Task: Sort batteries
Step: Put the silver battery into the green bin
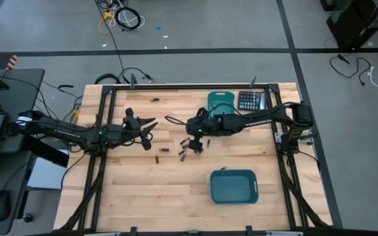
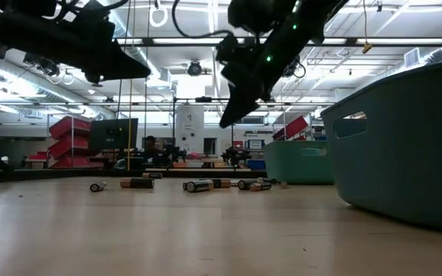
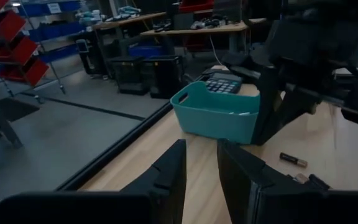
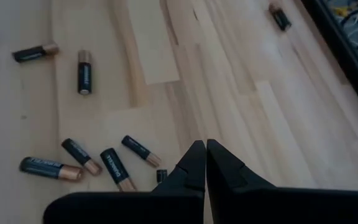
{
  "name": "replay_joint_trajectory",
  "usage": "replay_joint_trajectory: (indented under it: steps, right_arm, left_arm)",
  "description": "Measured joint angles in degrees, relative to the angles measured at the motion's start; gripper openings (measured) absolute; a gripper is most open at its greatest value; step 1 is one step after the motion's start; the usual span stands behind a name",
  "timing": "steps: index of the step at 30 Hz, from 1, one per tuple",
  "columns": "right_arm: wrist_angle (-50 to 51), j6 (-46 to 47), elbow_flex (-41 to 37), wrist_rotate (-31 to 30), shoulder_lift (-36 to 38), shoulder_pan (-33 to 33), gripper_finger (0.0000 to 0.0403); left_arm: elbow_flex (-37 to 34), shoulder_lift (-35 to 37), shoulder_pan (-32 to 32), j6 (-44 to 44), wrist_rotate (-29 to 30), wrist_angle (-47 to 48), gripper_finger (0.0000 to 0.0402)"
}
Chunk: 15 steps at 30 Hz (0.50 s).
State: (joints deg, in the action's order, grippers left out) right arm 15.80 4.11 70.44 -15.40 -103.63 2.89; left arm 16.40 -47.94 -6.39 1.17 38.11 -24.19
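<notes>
Right end effector [image 4: 205, 155] closed and empty, hovering above the batteries [image 4: 114, 163] scattered mid-bench [image 1: 149, 190]; left end effector [image 3: 201, 168] narrowly parted, holding nothing, left of the cluster.

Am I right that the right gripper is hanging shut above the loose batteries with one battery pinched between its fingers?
Not quite: the right gripper does hang shut above the loose batteries, but it holds nothing. The right wrist view shows its fingers closed on each other, with the batteries lying on the table.
</notes>
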Motion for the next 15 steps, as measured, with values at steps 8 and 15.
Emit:
replay_joint_trajectory:
  steps: [8, 15]
  right_arm:
    - [-0.48, 0.73, 0.01, 0.0, -2.96, 0.0, 0.0007]
    - [1.42, -4.69, -0.7, 0.19, -3.17, -0.38, 0.003]
  left_arm:
    - [-1.52, -0.02, 0.0, -1.48, 0.0, -0.42, 0.0092]
    - [-1.83, -0.07, 0.0, -2.09, 0.0, -0.28, 0.0092]
